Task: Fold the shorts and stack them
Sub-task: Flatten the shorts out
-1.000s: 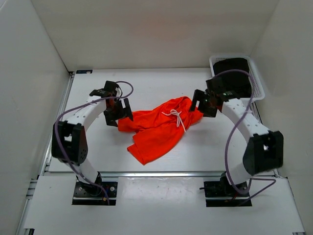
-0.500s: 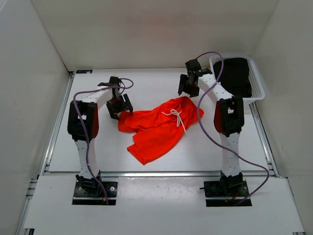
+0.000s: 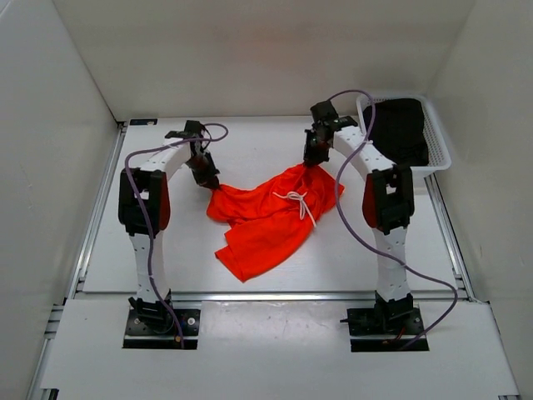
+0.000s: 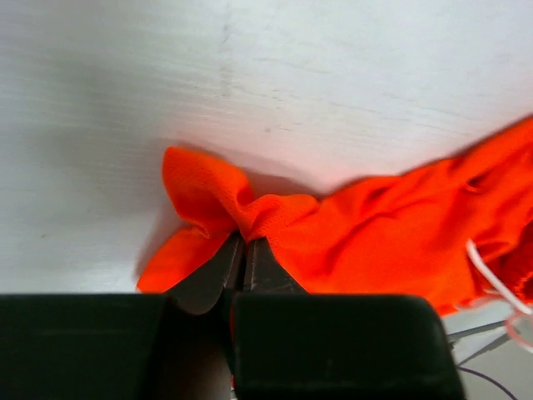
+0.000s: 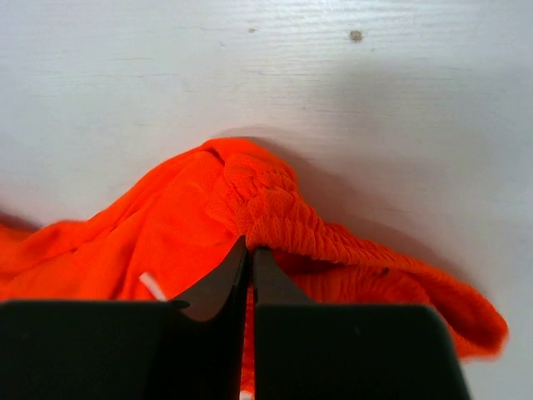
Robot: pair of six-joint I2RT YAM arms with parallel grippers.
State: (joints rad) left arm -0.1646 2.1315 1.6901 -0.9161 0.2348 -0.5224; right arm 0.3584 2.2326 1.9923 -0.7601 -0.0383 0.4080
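The left jaws are closed on the left corner of the crumpled shorts (image 3: pixel 271 221); the right jaws grip their far waistband (image 5: pixel 275 208) on the bench (image 3: pixel 166 246).

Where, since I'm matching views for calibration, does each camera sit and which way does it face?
Top external: above and behind, looking down on the table; left arm and right arm show whole, bases nearest.
Left wrist: on the left arm, looking past the left gripper, shut on the shorts.
Right wrist: likewise, right gripper shut on the waistband.
Shared: all three show the shorts.
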